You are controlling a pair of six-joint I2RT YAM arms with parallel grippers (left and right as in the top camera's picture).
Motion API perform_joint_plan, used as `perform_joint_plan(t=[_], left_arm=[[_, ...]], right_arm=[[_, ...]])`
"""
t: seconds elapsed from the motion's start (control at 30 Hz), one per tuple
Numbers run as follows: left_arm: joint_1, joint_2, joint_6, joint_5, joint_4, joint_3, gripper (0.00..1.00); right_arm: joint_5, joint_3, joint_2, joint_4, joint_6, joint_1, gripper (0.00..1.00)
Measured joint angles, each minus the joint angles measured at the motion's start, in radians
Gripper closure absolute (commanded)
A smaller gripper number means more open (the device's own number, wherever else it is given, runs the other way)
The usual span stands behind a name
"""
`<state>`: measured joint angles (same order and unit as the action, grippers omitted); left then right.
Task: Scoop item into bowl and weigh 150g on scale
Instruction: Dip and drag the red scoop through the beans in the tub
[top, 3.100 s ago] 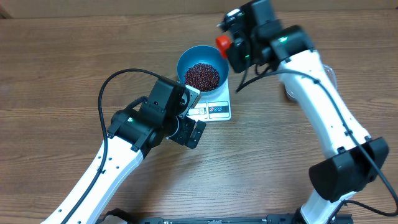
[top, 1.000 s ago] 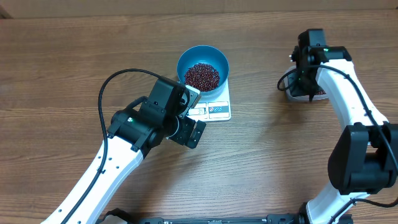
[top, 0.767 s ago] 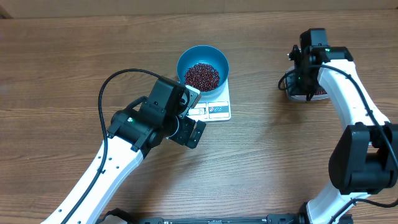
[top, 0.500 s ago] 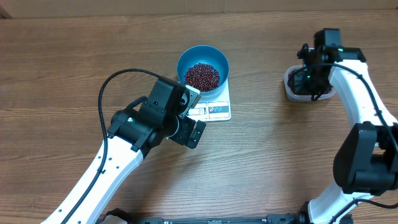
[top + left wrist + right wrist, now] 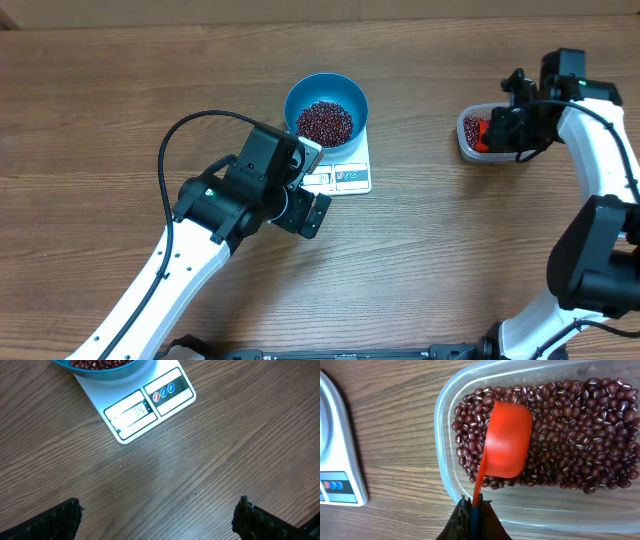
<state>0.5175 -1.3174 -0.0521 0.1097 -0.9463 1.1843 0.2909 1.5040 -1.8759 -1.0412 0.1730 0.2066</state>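
— What do we have underneath everything?

— We see one wooden table (image 5: 100,120), brown, its grain running left to right and filling the overhead view from edge to edge.

— And what do we find lying straight on it?

— Two things. We count a flat white scale (image 5: 352,160) about midway between left and right, in the far half, with its display window and button panel along its near edge.

— The other?

— A clear plastic tub (image 5: 440,435) with rounded corners, at the far right. We put it about level with the scale and well apart from it, with wood grain showing between them.
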Motion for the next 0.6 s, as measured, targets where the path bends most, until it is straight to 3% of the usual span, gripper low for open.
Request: perform_joint_plan(t=[0.6], left_arm=[[0.000,0.000,0.000,0.000,0.000,0.000,0.00]], right_arm=[[0.180,0.000,0.000,-0.018,0.024,0.094,0.96]])
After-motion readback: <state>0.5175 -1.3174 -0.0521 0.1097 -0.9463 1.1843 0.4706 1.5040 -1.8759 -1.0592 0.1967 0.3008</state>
